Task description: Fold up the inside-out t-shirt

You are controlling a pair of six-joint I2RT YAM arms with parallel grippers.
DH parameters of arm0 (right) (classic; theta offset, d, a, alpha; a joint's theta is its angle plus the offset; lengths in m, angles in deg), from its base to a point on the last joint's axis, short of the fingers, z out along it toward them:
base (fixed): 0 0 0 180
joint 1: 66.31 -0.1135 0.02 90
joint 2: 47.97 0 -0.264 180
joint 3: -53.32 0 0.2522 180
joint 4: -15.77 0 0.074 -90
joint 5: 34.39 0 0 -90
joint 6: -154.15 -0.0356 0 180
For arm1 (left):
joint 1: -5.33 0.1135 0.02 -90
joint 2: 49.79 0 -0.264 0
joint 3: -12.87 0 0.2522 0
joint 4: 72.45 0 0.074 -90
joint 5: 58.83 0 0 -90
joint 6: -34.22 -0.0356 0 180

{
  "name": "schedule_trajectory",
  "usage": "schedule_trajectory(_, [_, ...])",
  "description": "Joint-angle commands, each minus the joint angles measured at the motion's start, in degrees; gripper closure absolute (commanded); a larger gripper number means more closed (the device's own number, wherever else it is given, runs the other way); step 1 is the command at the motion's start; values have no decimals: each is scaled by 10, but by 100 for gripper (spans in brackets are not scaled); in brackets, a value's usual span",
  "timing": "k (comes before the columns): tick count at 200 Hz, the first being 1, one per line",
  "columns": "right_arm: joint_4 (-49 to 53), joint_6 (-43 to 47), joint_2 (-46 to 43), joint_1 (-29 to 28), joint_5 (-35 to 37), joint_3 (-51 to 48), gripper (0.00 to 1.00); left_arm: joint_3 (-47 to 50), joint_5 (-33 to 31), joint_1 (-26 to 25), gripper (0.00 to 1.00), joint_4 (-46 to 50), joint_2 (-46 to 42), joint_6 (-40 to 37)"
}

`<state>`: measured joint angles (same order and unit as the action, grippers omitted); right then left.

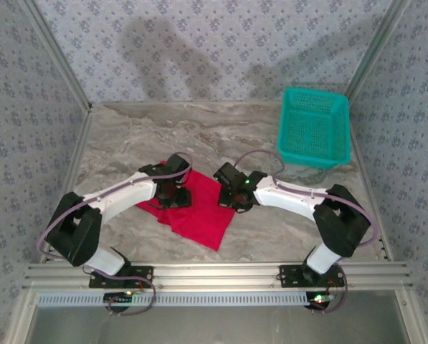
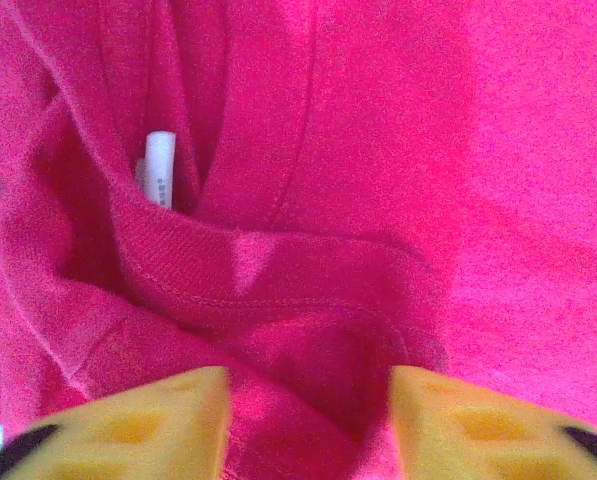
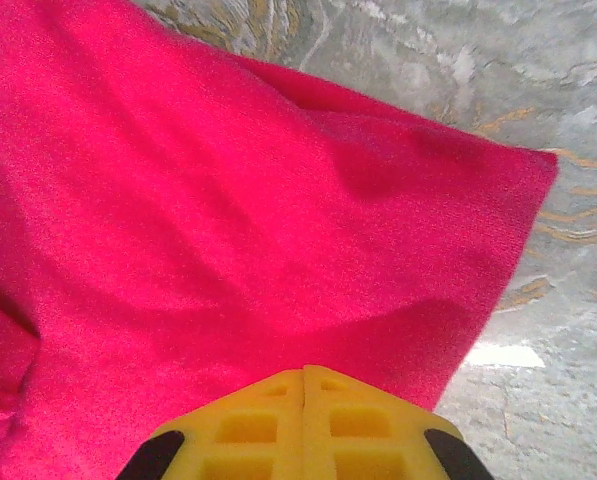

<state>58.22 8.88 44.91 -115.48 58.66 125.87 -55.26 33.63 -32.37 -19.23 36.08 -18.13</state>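
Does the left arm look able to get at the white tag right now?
Probably yes: its open claw sits at the t-shirt collar, the tag just ahead, half tucked in a fold.

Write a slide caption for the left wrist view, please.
Left gripper, jaws apart, over the red t-shirt by its white tag.

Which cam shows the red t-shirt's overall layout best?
Top external: nearly the whole t-shirt outline shows on the table. Left wrist gives a close-up of a seam and the white tag; right wrist, one corner.
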Motion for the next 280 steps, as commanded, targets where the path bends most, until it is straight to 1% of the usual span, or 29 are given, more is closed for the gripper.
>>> schedule_trajectory(1, [-5, 2, 51, -3, 0, 10, 95, 2, -36, -1, 76, 27, 1, -7])
schedule_trajectory(21, [0, 1, 85, 0, 0, 9, 97, 12, -57, 14, 95, 51, -20, -8])
schedule_trajectory(30, [-1, -1, 93, -1, 0, 6, 97, 22, -65, 27, 100, 58, -39, -3])
schedule_trajectory(48, [-2, -1, 99, -1, -2, 3, 97, 52, -71, 67, 100, 62, -85, 5])
schedule_trajectory(65, [-2, 1, 99, -3, -2, 4, 97, 79, -63, 113, 100, 59, -125, 6])
schedule_trajectory(80, [0, 4, 99, -3, -2, 7, 97, 93, -58, 151, 100, 65, -144, -1])
schedule_trajectory(97, [5, 9, 103, -4, -3, 13, 97, 100, -67, 189, 100, 85, -152, -9])
schedule_trajectory(103, [7, 11, 104, -4, -4, 16, 97, 100, -75, 195, 100, 90, -152, -4])
schedule_trajectory(114, [8, 14, 105, -5, -5, 20, 97, 96, -65, 197, 100, 86, -150, 0])
schedule_trajectory(118, [8, 14, 106, -7, -5, 20, 97, 94, -60, 197, 94, 84, -150, 4])
schedule_trajectory(125, [7, 16, 106, -8, -6, 22, 97, 89, -47, 193, 79, 73, -153, 9])
schedule_trajectory(133, [6, 17, 109, -9, -10, 24, 97, 82, -33, 182, 66, 58, -160, 15])
schedule_trajectory(145, [6, 19, 117, -11, -15, 28, 97, 65, -35, 151, 51, 41, -170, 27])
schedule_trajectory(157, [9, 20, 122, -12, -18, 32, 97, 50, -34, 118, 45, 30, -172, 39])
schedule_trajectory(173, [9, 20, 122, -14, -16, 32, 97, 30, -31, 80, 42, 31, -156, 52])
schedule_trajectory(198, [10, 18, 122, -13, -12, 29, 97, 19, -39, 22, 40, 27, -120, 59])
schedule_trajectory(212, [12, 17, 122, -12, -13, 28, 97, 18, -46, -1, 40, 27, -98, 55])
schedule_trajectory(245, [11, 18, 119, -7, -16, 24, 97, 8, -56, -36, 38, 23, -49, 39])
schedule_trajectory(258, [9, 18, 118, -4, -19, 23, 97, 5, -69, -46, 39, 20, -32, 32])
schedule_trajectory(264, [9, 17, 118, -3, -19, 22, 97, 3, -78, -46, 42, 24, -24, 30])
schedule_trajectory(268, [9, 17, 117, -3, -19, 22, 97, 1, -88, -46, 47, 28, -18, 30])
schedule_trajectory(280, [9, 17, 115, -2, -19, 21, 97, -7, -125, -45, 66, 50, -10, 29])
